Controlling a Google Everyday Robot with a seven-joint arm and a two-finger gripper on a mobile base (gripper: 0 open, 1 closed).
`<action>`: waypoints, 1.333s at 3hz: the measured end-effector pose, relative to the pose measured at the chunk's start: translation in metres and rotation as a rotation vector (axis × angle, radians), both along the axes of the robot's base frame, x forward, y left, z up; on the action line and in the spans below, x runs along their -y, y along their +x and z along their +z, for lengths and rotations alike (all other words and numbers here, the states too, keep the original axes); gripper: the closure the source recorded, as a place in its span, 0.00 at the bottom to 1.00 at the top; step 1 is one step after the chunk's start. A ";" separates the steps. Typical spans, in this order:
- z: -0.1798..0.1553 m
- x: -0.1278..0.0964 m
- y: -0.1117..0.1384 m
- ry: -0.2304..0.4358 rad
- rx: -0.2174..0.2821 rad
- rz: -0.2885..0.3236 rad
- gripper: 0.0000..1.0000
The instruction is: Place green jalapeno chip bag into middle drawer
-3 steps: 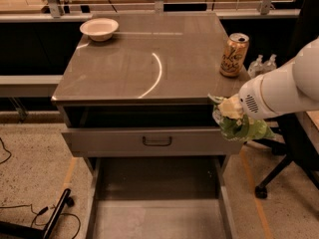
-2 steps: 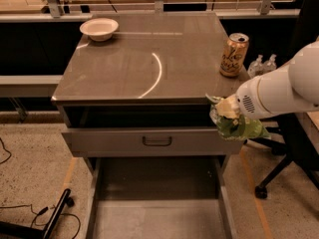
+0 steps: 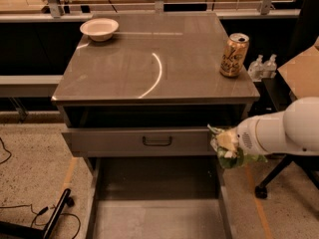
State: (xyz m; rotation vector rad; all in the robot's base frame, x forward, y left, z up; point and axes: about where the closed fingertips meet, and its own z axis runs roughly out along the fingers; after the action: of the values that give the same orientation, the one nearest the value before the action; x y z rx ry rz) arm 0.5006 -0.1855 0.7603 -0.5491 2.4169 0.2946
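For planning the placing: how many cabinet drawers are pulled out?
2. The grey-fronted drawer with dark bar handle, slightly out; the wide shallow grey metal tray drawer below it, far out. The gripper holds the crinkled light-green foil bag at their right. More may be hidden.

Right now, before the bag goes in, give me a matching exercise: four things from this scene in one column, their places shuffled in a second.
1. bowl
2. soda can
3. green jalapeno chip bag
4. middle drawer

A. pulled open below the handled drawer
B. held in the gripper, by the handled drawer's right end
C. back left of the cabinet top
D. near the cabinet top's right edge

Pairs: 1-C, 2-D, 3-B, 4-A.
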 end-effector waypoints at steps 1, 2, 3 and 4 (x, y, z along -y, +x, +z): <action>-0.053 0.001 -0.019 0.028 -0.058 -0.018 1.00; -0.107 -0.011 -0.028 0.073 -0.122 -0.012 1.00; -0.149 -0.028 -0.038 0.114 -0.195 0.011 1.00; -0.177 -0.052 -0.042 0.137 -0.241 0.054 1.00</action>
State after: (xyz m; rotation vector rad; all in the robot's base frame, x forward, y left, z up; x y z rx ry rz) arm 0.4582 -0.1338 0.5837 -0.5434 2.5904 0.5742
